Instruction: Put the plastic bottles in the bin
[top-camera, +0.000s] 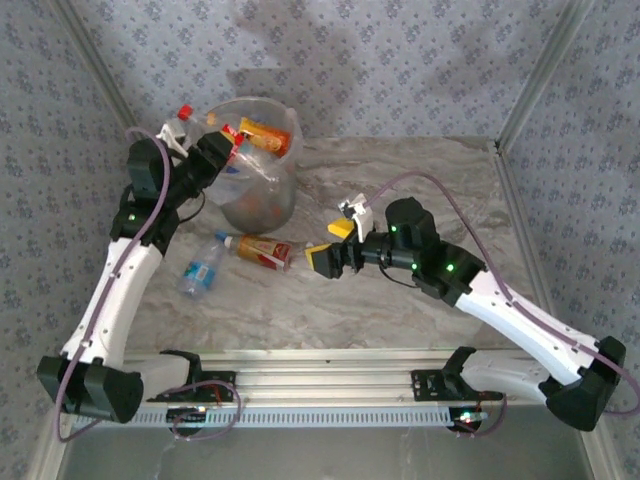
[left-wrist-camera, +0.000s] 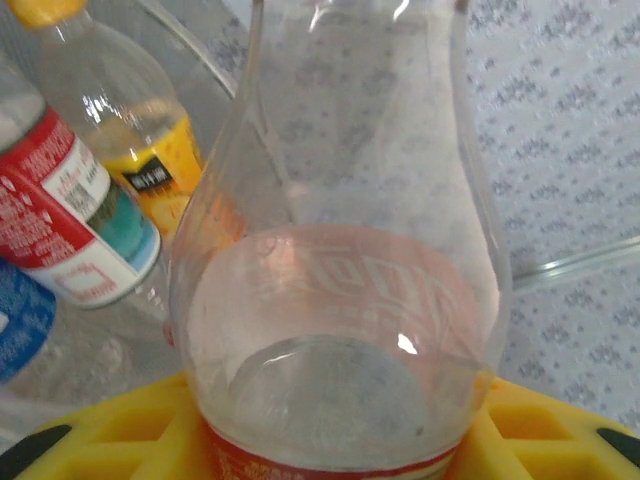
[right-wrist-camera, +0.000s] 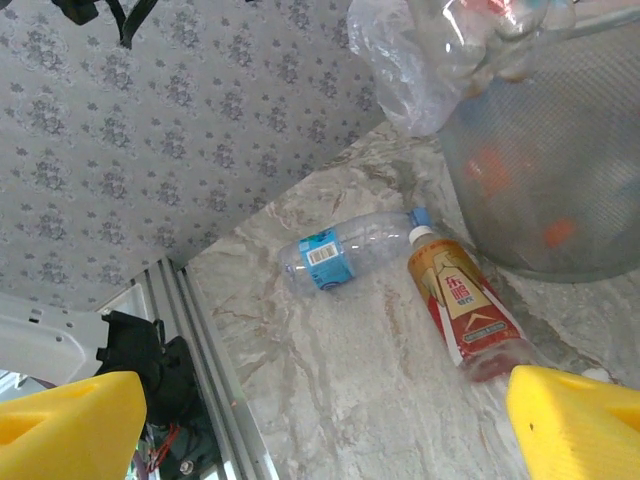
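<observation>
One blue-labelled bottle (top-camera: 203, 268) and one red-labelled bottle (top-camera: 265, 250) lay at the bin's (top-camera: 270, 200) 6 o'clock. Left fingers (left-wrist-camera: 120, 435) pinched a third bottle (left-wrist-camera: 340, 250); right fingers (right-wrist-camera: 70, 425) were spread.

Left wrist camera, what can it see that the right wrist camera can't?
Left wrist: a clear plastic bottle with a red label, gripped up close in the left tool, beside a yellow-capped clear bottle and a red-and-white labelled bottle. Right wrist: a blue-labelled clear bottle and a red-and-gold labelled bottle lying on the marble table, the right tool open. Both: the round whitish plastic bin, yellow fingers and flowery blue-grey wallpaper.
</observation>
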